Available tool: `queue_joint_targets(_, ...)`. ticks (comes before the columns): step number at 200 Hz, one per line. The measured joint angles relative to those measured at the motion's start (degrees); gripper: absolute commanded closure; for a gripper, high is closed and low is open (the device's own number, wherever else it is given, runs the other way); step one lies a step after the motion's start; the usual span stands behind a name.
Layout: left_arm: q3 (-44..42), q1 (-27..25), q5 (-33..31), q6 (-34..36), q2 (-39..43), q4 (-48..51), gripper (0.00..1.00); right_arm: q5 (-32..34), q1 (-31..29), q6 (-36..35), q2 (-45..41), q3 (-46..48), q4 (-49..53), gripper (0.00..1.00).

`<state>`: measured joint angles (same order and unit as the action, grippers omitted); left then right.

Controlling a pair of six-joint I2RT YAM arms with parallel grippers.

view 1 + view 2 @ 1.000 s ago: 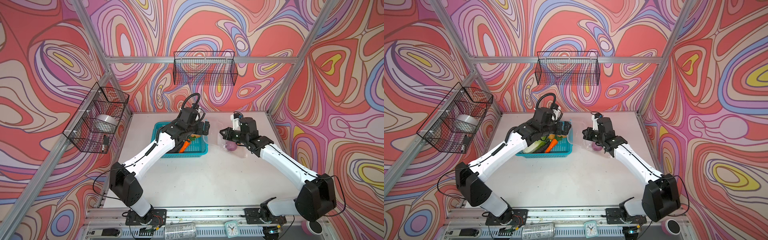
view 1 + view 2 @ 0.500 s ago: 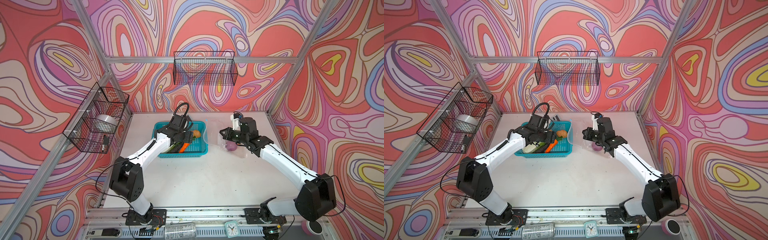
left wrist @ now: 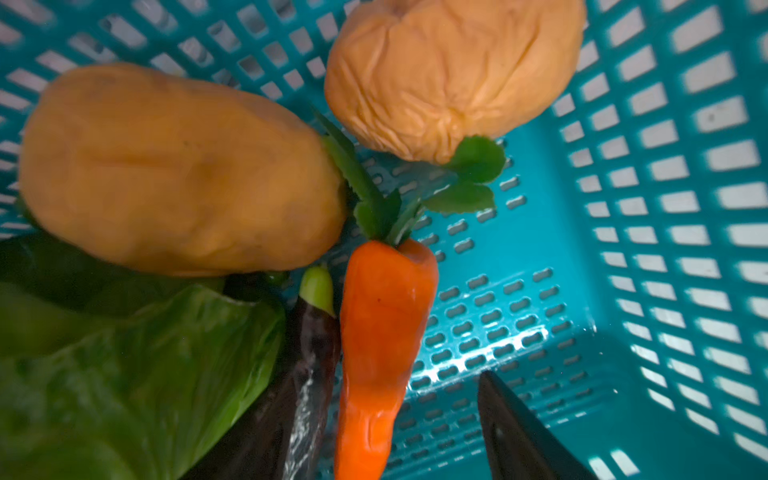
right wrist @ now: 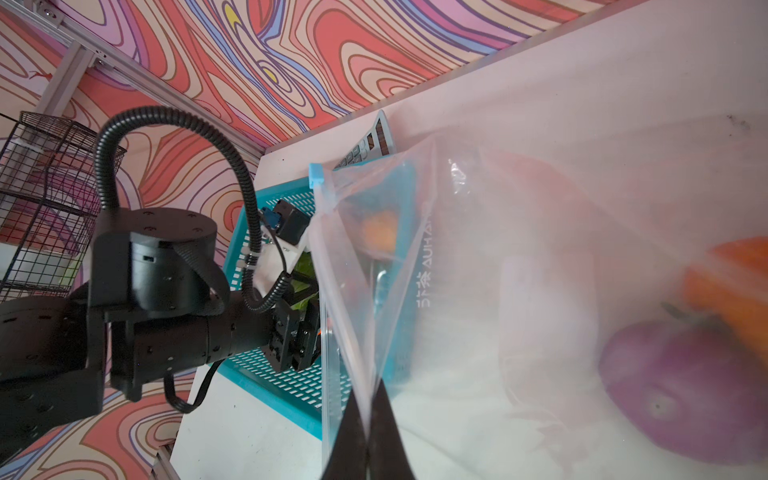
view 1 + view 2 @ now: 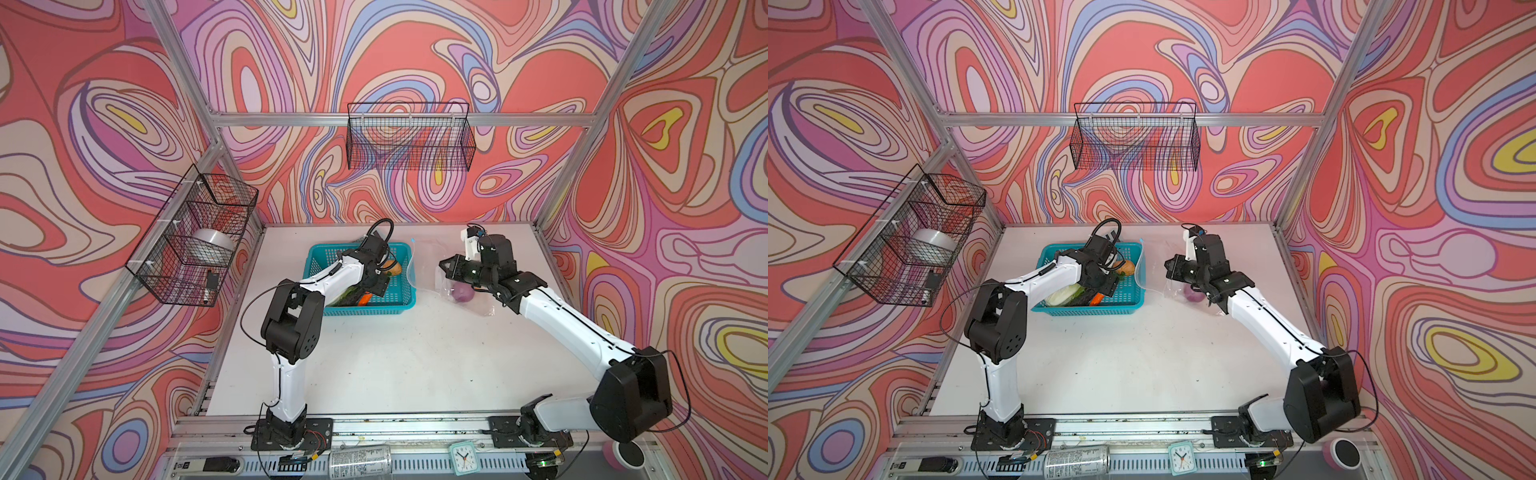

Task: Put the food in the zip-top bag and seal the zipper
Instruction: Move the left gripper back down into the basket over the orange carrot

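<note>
- Only the right wrist view shows the grip. The right claw (image 4: pixel 368 432) is pressed together on the mouth edge of the zip-top bag (image 4: pixel 540 199). It pinches thin film beside the zipper (image 4: pixel 329 299), a whitish ribbed strip ending in a light-blue slider tab (image 4: pixel 316 176).
- Through the hazy film that view also shows a round purple piece (image 4: pixel 681 395) inside the bag, with an orange pumpkin (image 4: pixel 735 278) against it. In both top views only the purple piece shows.
- In a top view the bag lies clear and crinkled on the white surface (image 5: pixel 395 365), just right of the teal basket (image 5: pixel 374 309), with its mouth toward the basket.
- The left claw (image 5: pixel 377 287) is down inside the basket. The left wrist view shows two black fingers (image 3: pixel 515 436), set well apart on either side of the carrot (image 3: pixel 382 340), so the claw is spread and grips nothing.
- That close view gives the textures:
  - a smooth potato (image 3: pixel 178 174), tan and oblong
  - a wrinkled potato (image 3: pixel 449 70), deeply creased
  - the glossy carrot, tapering, with flat scalloped leaves (image 3: pixel 469 166)
  - a dark shiny piece (image 3: pixel 299 395) between the carrot and the veined green napa cabbage (image 3: pixel 145 374)
- The basket is hard plastic, with rectangular slots in its walls and small oval slots in its floor.
- The cabbage's white base shows only in a top view.
</note>
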<state>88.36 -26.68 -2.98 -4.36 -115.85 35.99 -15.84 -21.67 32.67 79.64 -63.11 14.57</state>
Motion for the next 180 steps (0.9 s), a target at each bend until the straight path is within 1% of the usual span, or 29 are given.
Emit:
queue_joint_targets(7, 0.9, 0.0, -0.1, 0.3, -1.2, 0.3, 0.29, 0.0, 0.0, 0.0, 0.0, 0.0, 0.0, 1.00)
queue_joint_targets(42, 2.6, 0.0, -1.2, 1.1, -3.9, 0.7, 0.38, 0.0, 0.0, 0.0, 0.0, -0.2, 0.3, 1.00)
queue_joint_targets(62, 2.8, 0.0, -1.4, 1.2, -4.2, 0.7, 0.49, 0.0, 0.0, 0.0, 0.0, -0.3, 0.3, 1.00)
queue_joint_targets(75, 3.2, 0.0, -1.6, 1.2, -4.4, 0.7, 0.51, 0.0, 0.0, 0.0, 0.0, -0.3, 0.4, 1.00)
queue_joint_targets(85, 3.5, 0.0, -1.5, 1.2, -4.6, 0.7, 0.58, 0.0, 0.0, 0.0, 0.0, -0.4, 0.5, 1.00)
queue_joint_targets(105, 3.5, 0.0, -1.2, 1.1, -4.9, 0.8, 0.67, 0.2, 0.0, 0.0, 0.0, -0.4, 0.5, 1.00)
queue_joint_targets(142, 3.4, 0.0, -0.6, 0.9, -4.8, 0.7, 0.70, 0.2, 0.0, 0.0, 0.0, -0.4, 0.5, 1.00)
queue_joint_targets(180, 2.2, 0.0, 0.7, -0.2, -3.3, 0.8, 0.71, 0.2, 0.0, 0.0, 0.0, -0.4, 0.5, 1.00)
